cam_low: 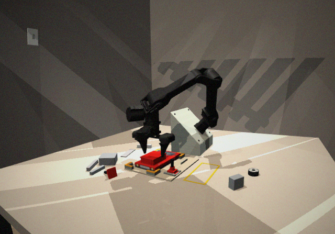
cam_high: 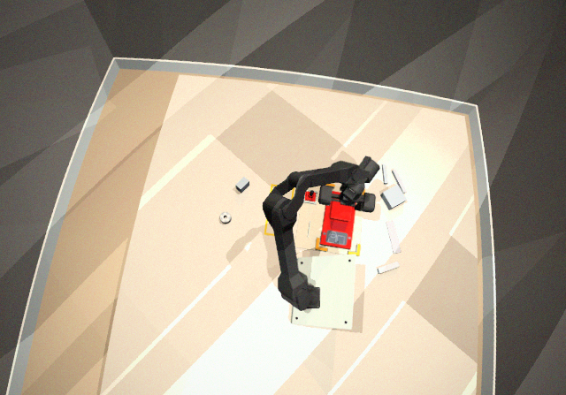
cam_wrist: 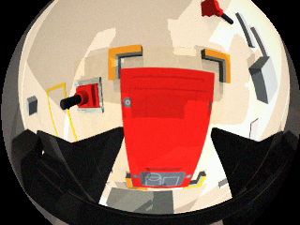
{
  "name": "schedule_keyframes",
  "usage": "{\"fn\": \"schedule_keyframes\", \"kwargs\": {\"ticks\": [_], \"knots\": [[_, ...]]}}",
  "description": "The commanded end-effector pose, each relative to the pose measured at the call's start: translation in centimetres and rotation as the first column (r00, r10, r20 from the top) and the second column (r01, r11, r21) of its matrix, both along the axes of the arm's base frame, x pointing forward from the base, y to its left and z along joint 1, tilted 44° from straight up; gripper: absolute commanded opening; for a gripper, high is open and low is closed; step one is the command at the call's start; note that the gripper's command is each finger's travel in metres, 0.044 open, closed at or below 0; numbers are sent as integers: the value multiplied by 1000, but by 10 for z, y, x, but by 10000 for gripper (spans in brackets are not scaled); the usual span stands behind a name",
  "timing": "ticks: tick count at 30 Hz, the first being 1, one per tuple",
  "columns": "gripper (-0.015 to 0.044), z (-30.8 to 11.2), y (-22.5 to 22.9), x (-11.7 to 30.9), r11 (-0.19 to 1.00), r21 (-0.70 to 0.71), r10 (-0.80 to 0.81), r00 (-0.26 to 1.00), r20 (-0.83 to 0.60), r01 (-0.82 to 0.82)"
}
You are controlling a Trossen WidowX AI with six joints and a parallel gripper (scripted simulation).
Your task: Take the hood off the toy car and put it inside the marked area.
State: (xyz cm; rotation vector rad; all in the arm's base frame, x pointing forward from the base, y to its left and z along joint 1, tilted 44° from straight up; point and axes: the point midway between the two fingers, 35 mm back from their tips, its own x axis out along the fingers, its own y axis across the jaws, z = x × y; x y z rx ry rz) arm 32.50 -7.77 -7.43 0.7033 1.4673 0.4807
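The red toy car (cam_high: 327, 233) (cam_low: 142, 164) (cam_wrist: 164, 152) sits between orange corner brackets. A raised red block, apparently the hood (cam_high: 341, 211) (cam_low: 153, 159) (cam_wrist: 159, 105), is on the car's end with the headlights. A grey panel (cam_high: 336, 237) (cam_wrist: 161, 179) is at the other end. My gripper (cam_high: 347, 198) (cam_low: 153, 154) (cam_wrist: 170, 132) is open and empty, pointing down with its fingers on either side of the car near roof height. Whether a finger touches the car cannot be told. The marked area, a yellow outline (cam_low: 194, 182) (cam_wrist: 56, 87), is beside the board, partly hidden by the arm in the top view.
A red stand with a black lever (cam_high: 310, 195) (cam_low: 172, 169) (cam_wrist: 89, 96) stands between car and outline. A grey box (cam_high: 393, 197) (cam_low: 108, 158) and several bars lie on the other side, with a red paddle (cam_low: 111, 173) (cam_wrist: 211, 7). A grey block (cam_high: 242, 185) (cam_low: 236, 182) lies beyond the outline.
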Motion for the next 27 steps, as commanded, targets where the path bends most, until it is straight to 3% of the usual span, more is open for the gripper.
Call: {"fn": "schedule_keyframes", "kwargs": {"ticks": [1, 24, 27], "knots": [[440, -1, 1, 1, 1000, 3, -7, 1000, -1, 7], [440, -9, 9, 1, 1000, 3, -7, 1000, -1, 7], [361, -9, 8, 1, 1000, 0, 0, 1000, 0, 0]]}}
